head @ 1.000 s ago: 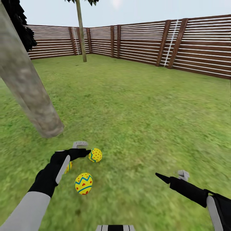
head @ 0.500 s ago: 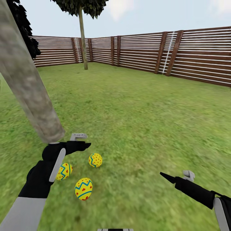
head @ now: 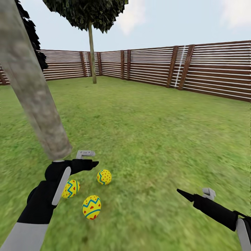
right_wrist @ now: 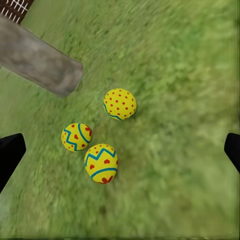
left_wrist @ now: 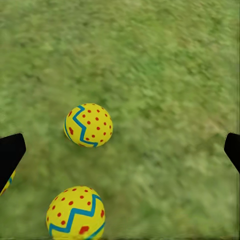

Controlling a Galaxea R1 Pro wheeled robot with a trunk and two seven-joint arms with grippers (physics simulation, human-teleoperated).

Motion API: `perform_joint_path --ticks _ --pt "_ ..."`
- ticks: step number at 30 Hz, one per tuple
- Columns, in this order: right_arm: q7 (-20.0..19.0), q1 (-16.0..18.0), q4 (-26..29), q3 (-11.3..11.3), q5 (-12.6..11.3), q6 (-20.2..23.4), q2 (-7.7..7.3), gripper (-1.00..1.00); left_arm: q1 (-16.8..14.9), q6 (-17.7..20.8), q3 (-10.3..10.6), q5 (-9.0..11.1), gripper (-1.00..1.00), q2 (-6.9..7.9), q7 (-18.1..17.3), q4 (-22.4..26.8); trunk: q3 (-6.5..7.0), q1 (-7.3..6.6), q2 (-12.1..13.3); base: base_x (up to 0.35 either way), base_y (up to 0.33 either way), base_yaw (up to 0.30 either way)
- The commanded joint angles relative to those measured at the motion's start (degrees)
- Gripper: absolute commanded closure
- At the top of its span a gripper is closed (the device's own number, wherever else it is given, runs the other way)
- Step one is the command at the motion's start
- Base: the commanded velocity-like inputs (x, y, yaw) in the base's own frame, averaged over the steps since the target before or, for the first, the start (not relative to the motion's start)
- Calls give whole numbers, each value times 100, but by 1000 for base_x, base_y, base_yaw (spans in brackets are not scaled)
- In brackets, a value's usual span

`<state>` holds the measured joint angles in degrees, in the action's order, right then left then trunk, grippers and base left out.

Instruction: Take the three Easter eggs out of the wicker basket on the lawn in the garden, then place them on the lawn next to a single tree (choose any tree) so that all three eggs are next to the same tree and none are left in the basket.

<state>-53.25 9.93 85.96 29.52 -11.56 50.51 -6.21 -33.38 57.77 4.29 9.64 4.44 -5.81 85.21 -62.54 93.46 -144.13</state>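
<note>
Head view: three Easter eggs lie on the lawn (head: 150, 132) by the tree (head: 35, 101) trunk base. Nearest egg (head: 91, 207) lies on its side, long axis pointing roughly away from me; dotted egg (head: 104, 177) & third egg (head: 70, 188) look rounder, axis unclear. My left gripper (head: 91, 162) hovers just above the dotted egg, fingers spread, empty. My right gripper (head: 181, 192) is well apart from the eggs, also spread, empty.

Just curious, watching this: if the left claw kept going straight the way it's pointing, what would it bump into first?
Probably grass. The left gripper is open and empty; its wrist camera looks down at the lawn, with one egg slightly off its centre line, so it might graze that first. Depth is hard to judge.
</note>
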Motion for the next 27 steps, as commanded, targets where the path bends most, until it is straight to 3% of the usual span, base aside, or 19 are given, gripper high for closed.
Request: perform_joint_path --ticks 1,15,27 --pt "-20 -3 0 9 2 24 -1 -100 1 23 4 13 -100 4 0 4 18 -6 0 -227 0 0" --pt "-36 -35 -54 18 23 16 -3 -100 108 16 1 -2 -100 22 0 -4 328 -42 18 -37 0 0" --pt "-4 -175 -70 42 29 13 -45 -100 113 24 1 -6 -100 257 0 -33 594 -73 34 0 0 0"
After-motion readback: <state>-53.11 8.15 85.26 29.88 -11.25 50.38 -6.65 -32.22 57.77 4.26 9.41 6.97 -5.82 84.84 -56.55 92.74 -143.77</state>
